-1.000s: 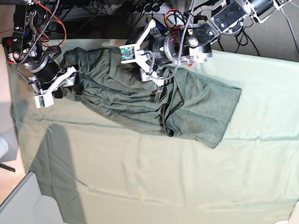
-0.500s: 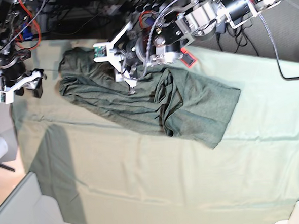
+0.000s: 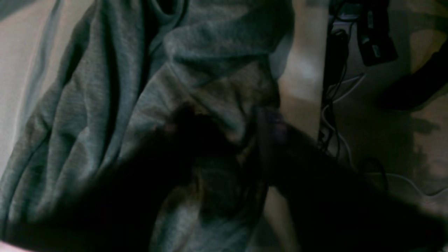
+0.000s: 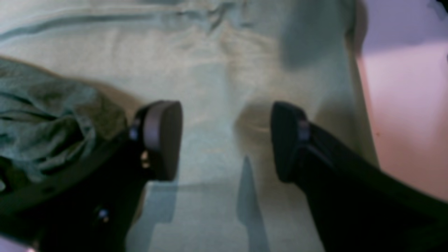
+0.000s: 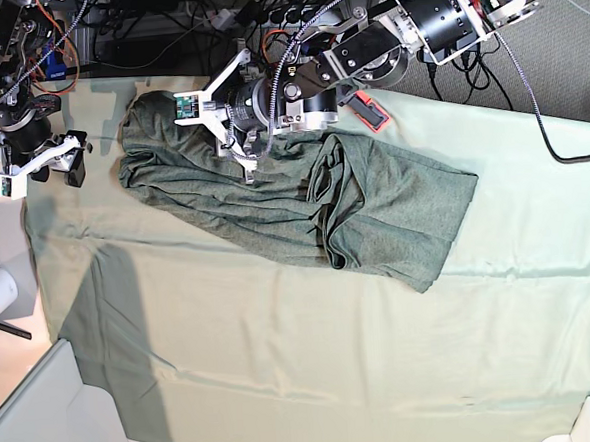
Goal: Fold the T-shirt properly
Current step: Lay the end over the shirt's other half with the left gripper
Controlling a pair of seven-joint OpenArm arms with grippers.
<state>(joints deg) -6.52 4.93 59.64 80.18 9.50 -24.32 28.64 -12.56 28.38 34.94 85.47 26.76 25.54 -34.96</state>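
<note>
Base view: vs half a sec ago the left gripper has slid further toward the table's far-left corner, now over the upper-left part of the T-shirt, fingers held above the cloth; it grips no fold. The right gripper sits about where it was at the far-left edge, off the shirt, over bare table cover. Shirt lies bunched along the far edge, from near the far-left corner to past mid-table, wrinkled, its left end unchanged. A small green circuit board shows on the left wrist, a red tag lies just beside the shirt's far edge; no writing readable on either. Cover is pale mint cloth, creased; cables and grey floor beyond the far edge. Left wrist view: dark and blurred; T-shirt folds fill the frame, left gripper fingers are apart above the fabric. Cables on floor past the table edge. Right wrist view: right gripper jaws spread wide, nothing between them, over mint table cover; T-shirt edge at left, beside one finger.
</note>
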